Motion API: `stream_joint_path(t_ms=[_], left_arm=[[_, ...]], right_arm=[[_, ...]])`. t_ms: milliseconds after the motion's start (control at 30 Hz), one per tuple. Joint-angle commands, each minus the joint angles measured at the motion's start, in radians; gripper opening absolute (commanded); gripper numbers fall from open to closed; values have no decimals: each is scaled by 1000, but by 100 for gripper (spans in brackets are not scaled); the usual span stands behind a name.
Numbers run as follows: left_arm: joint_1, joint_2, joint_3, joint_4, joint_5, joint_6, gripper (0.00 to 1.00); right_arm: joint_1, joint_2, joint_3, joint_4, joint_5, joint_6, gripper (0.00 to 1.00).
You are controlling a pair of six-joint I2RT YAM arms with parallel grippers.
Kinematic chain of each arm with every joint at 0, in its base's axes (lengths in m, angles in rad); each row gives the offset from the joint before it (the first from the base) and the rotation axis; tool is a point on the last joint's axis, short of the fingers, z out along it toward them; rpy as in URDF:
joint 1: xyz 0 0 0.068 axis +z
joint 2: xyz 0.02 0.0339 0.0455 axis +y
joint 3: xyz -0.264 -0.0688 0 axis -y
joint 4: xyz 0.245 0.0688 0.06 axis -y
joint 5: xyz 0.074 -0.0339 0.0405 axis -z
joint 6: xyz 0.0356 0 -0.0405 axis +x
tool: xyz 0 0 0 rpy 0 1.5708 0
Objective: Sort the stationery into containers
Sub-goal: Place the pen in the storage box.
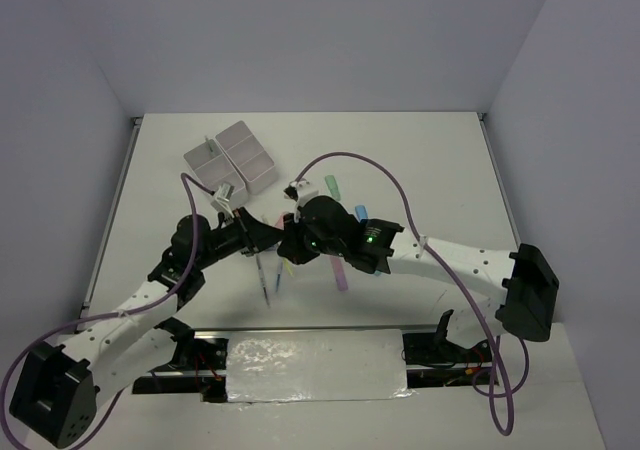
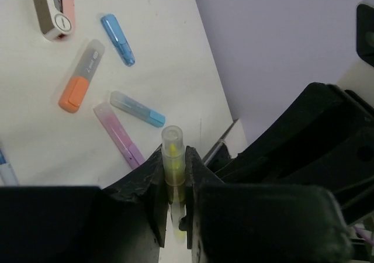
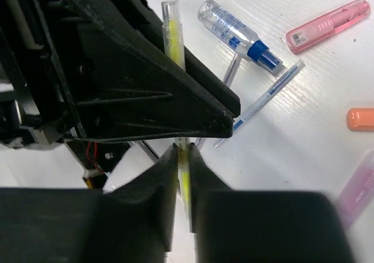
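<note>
- white surface: it carries everything; the two arms reach in from 6 o'clock and meet near its middle.
- left arm and right arm: the left comes up from 7 o'clock, the right from 4 o'clock, and their black wrists are close together.
- containers: a block of small pale bins at about 10 o'clock from the meeting claws, apart from them.
- left claw: closed on the yellow highlighter, whose clear cap points to 12 o'clock in the left wrist view.
- right claw: its fingers pinch the lower body of the same yellow highlighter, which is held off the surface between both claws.
- clear blue-capped tube: lying flat at 1 o'clock from the right claw.
- pink highlighter: flat at 2 o'clock, beyond the tube.
- orange highlighter and blue highlighter: loose on the surface at 10 to 11 o'clock from the left claw.
- thin pen: flat, slanted, just below the tube.
</note>
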Motion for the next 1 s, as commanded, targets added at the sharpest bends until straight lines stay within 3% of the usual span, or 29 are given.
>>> stream_joint_path(t_ms=[0,33,100,167,300,333,367,533,633,733,967], left_arm=[[0,-29,124,-97,-71,118,0],[0,-33,154,-208,-105,197,0],[0,-35,249,-310,-250,276,0],[0,-26,335,-416,-365,379,0],[3,60,460,-499,-698,498,0],[6,82,481,-508,-867,517,0],[28,100,516,-511,-933,522,0],[113,250,564,-341,-1212,565,0],[193,324,574,-178,-1274,518,0],[229,436,616,18,-1314,615,0],[258,684,739,190,-1252,795,3]], right_arm=[[6,-12,9,31,12,-9,27],[5,-27,1,31,18,-7,58],[6,-63,-24,15,53,-6,82],[5,-96,-53,-5,110,-6,89],[-15,-203,-120,-22,150,0,91],[-20,-247,-152,-19,151,9,91],[-20,-266,-168,-15,150,11,91],[-21,-344,-227,-30,153,5,92],[-23,-369,-263,-19,107,11,92],[-24,-381,-298,16,49,29,92],[-29,-418,-353,90,-36,37,92]])
